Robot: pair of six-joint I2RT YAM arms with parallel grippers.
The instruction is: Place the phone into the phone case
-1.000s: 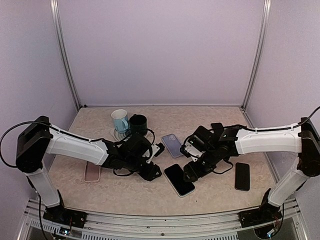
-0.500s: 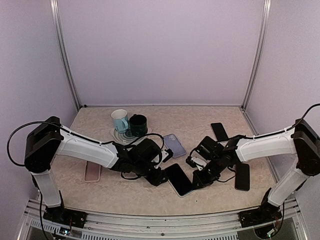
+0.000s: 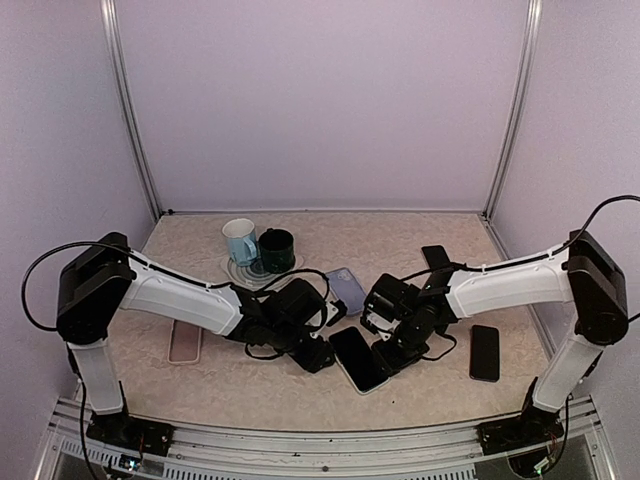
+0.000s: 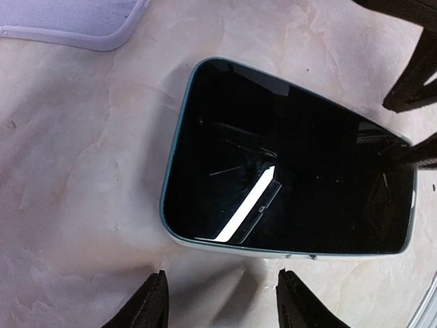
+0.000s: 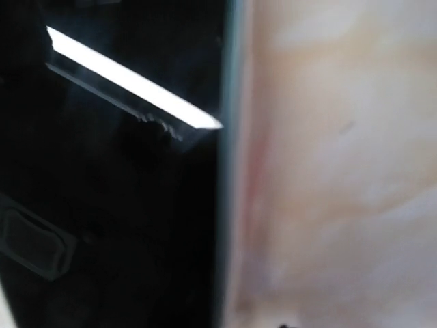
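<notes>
Phone (image 3: pixel 358 358) flat on the table (image 3: pixel 385 238), screen up, left gripper (image 3: pixel 318 356) and right gripper (image 3: pixel 388 352) flanking it, lilac phone case (image 3: pixel 345 290) just behind. Left wrist: claw spread, nothing held, just short of the near long edge. I'd brace the far side, then tip this edge up squarely. Right wrist: lens nearly on the glass, and I can't tell that claw's state.

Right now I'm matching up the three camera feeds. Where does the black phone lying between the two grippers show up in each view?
Top external: the black phone lies low centre, slanted on the table.
Left wrist: the phone fills the middle of the frame.
Right wrist: the phone's dark screen covers the left half, blurred.
Shared landmark: the beige marbled tabletop borders it in every view.
</notes>
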